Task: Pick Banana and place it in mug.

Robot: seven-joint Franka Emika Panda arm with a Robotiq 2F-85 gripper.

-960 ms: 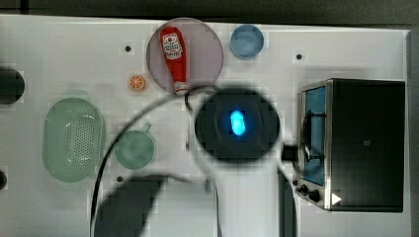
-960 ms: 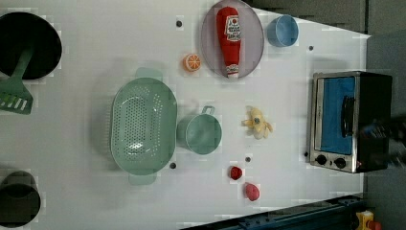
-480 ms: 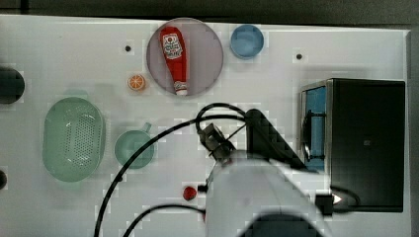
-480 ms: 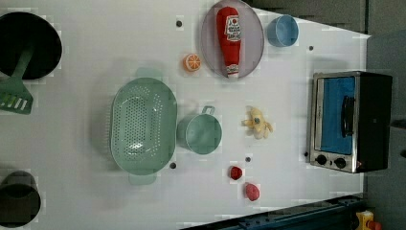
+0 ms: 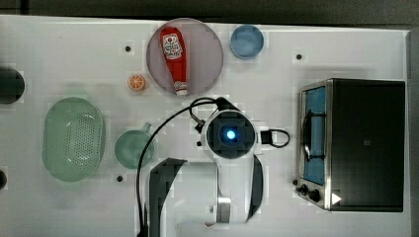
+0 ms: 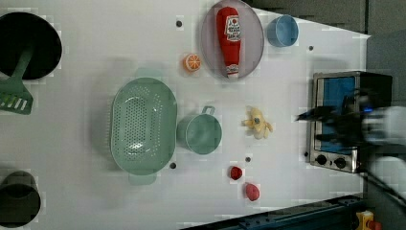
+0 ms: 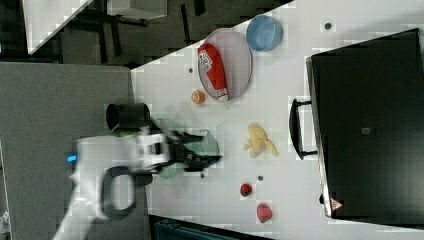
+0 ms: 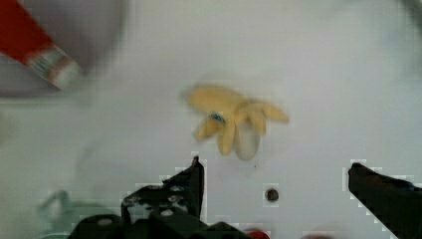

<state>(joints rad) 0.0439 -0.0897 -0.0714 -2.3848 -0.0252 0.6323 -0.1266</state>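
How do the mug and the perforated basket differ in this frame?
The mug is round, solid-walled and far smaller; the basket is oval, perforated and much larger. The mug has one stub handle, the basket a tab at each end. Both are green-toned, empty and upright, side by side on the table.

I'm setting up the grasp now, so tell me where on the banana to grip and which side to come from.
Grip the banana across its thick pale body, not the thin splayed peel strips, which would likely slip. It lies flat on the table, apart from the mug, so come straight down from above. The gripper is open, fingers wide enough to straddle it.
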